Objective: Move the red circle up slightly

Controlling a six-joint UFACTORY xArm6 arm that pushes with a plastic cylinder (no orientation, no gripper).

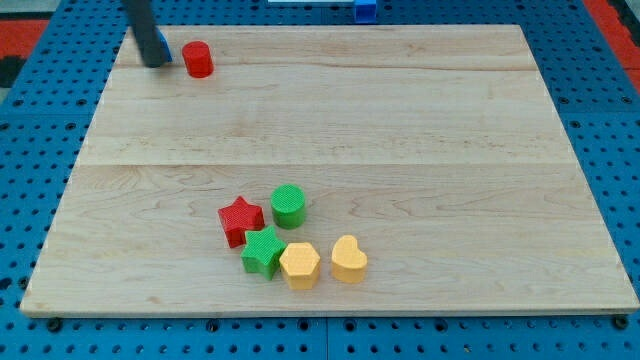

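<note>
The red circle (198,59) stands near the view's top left corner of the wooden board (400,130). My tip (155,64) is just to the view's left of it, with a small gap between them. A blue block (164,49) shows partly behind the rod, between the rod and the red circle; its shape is hidden.
A cluster sits low in the middle of the board: a red star (240,219), a green circle (288,205), a green star (264,250), a yellow hexagon (299,265) and a yellow heart (348,260). A blue block (366,10) lies off the board at the view's top.
</note>
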